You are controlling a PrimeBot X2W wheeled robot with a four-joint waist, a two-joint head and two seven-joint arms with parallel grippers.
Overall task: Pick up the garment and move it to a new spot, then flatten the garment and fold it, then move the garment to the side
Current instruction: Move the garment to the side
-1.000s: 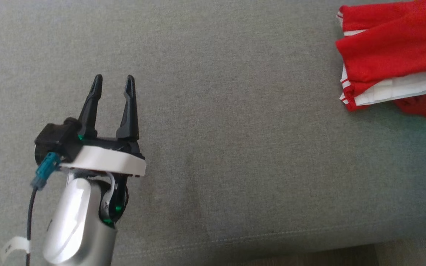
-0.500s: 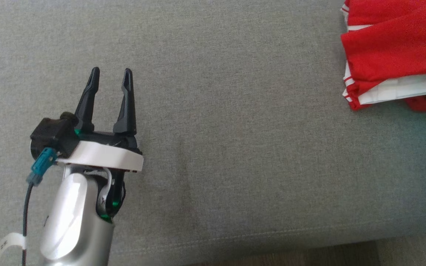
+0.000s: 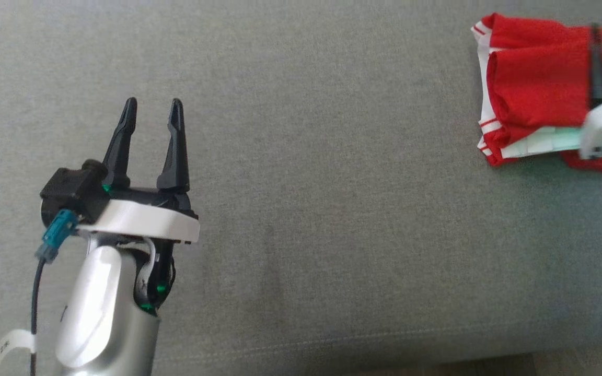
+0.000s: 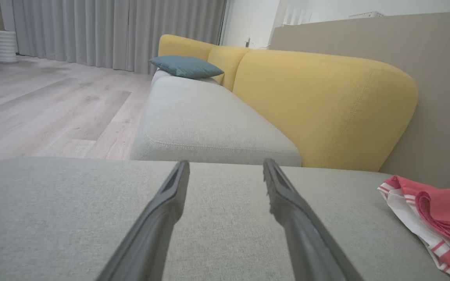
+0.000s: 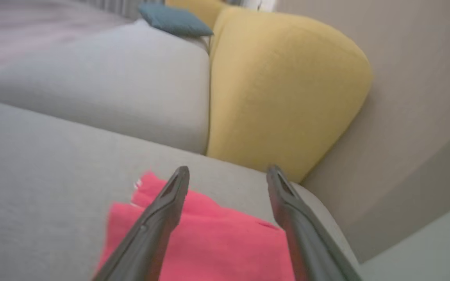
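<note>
The left gripper (image 3: 153, 104) is nearest the robot, well to the left of the garment (image 3: 536, 89). Its fingers are apart and hold nothing, and it hangs over bare grey seat cushion (image 3: 332, 209). From there it cannot steady the cloth, so any pull on the garment would likely be one-handed.

The garment is red cloth with white bands, bunched in loose layers at the right end of the cushion. The right gripper (image 5: 229, 168) hangs over it with fingers apart and nothing between them. The right wrist view is smeared, so I cannot tell how close the tips are to the cloth.

The main risk I see is a shallow pinch. If the fingers close on the top layer alone, the lower layers may drag, unroll or slip out as it lifts. If they go too deep, they may catch the cushion cover beneath the garment instead.

The cushion's rounded corner lies just to the right of the garment and behind it, with a drop beside a beige wall (image 5: 412, 97). A sideways nudge from a descending finger could push the cloth over that corner, where it would be hard to reach.

A yellow backrest (image 4: 318, 105) stands just behind the garment. A high or long swing backward could brush the cloth against it.
</note>
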